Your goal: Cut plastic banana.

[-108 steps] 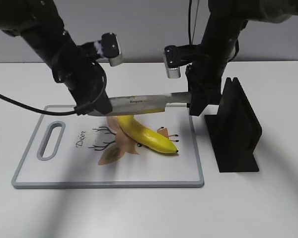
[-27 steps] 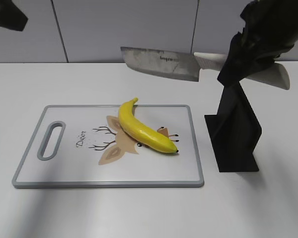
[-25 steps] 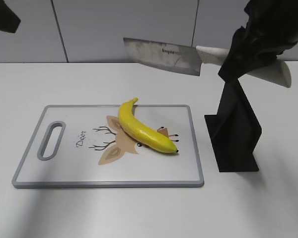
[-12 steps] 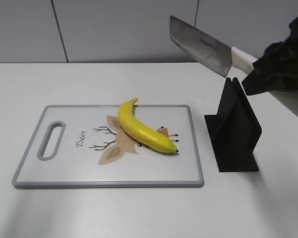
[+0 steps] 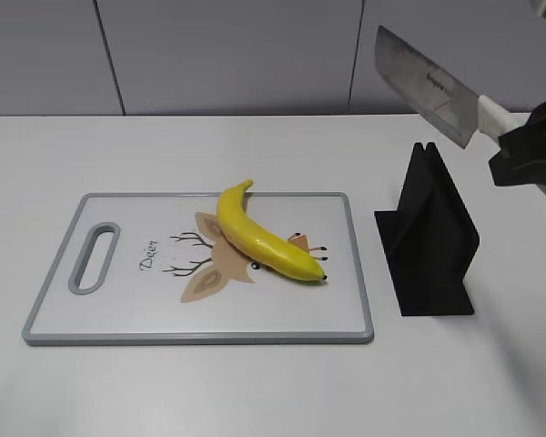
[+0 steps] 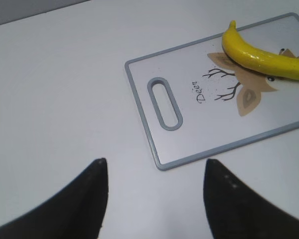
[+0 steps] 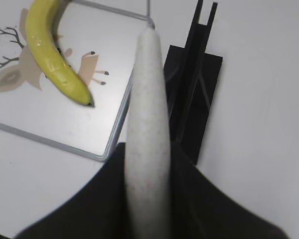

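The plastic banana [image 5: 266, 237] lies whole on the white cutting board [image 5: 118, 309] with a deer drawing; it also shows in the left wrist view [image 6: 261, 55] and the right wrist view [image 7: 55, 55]. My right gripper [image 5: 528, 146] is shut on the white handle [image 7: 148, 149] of a cleaver knife [image 5: 428, 84], held high in the air above the black knife stand [image 5: 432, 250], blade tilted up to the left. My left gripper [image 6: 154, 169] is open and empty above the bare table, left of the board, and is out of the exterior view.
The board [image 6: 189, 129] has a grey rim and a slot handle [image 6: 164, 103] at its left end. The black knife stand [image 7: 192, 99] sits just right of the board. White table surrounds them; a grey wall is behind.
My right gripper has swung the knife up and to the right, from over the board to above the stand. The left arm has left the exterior view. The banana has not moved.
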`<state>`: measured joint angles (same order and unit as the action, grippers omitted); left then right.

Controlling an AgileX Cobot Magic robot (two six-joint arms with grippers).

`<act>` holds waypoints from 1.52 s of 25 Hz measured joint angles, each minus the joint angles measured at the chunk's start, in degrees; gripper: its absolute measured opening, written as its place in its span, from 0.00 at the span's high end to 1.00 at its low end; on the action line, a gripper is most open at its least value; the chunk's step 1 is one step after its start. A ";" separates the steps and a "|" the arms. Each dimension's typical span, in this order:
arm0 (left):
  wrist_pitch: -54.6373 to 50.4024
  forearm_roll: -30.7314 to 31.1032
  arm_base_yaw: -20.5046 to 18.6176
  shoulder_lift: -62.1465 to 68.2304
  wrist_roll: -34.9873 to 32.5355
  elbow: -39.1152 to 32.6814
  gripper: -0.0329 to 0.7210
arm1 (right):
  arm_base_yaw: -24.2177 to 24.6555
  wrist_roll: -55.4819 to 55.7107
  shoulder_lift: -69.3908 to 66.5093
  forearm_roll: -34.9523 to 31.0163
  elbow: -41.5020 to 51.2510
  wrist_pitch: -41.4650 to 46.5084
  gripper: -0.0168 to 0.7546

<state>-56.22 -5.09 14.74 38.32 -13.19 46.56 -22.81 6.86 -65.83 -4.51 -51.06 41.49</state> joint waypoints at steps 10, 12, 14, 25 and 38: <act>-5.26 0.35 0.00 -16.08 3.47 -10.93 0.21 | 0.00 2.60 0.00 0.12 0.00 -2.47 0.75; -6.58 0.68 0.00 -18.21 3.51 -11.06 0.21 | 0.00 2.66 0.00 0.12 0.00 -2.47 0.75; -7.75 1.06 0.00 -20.05 3.63 -11.33 0.22 | 0.00 2.66 0.00 0.12 0.00 -2.47 0.75; -11.18 1.78 0.00 -31.38 6.72 -13.11 0.22 | 0.00 6.59 0.00 0.82 0.00 -2.47 0.75; -8.68 5.60 0.00 -38.61 10.35 -17.33 0.22 | 0.00 15.95 -1.09 5.45 1.38 0.14 0.75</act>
<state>-64.89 0.50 14.74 -0.29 -2.84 29.23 -22.81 22.81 -66.92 0.94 -49.68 41.64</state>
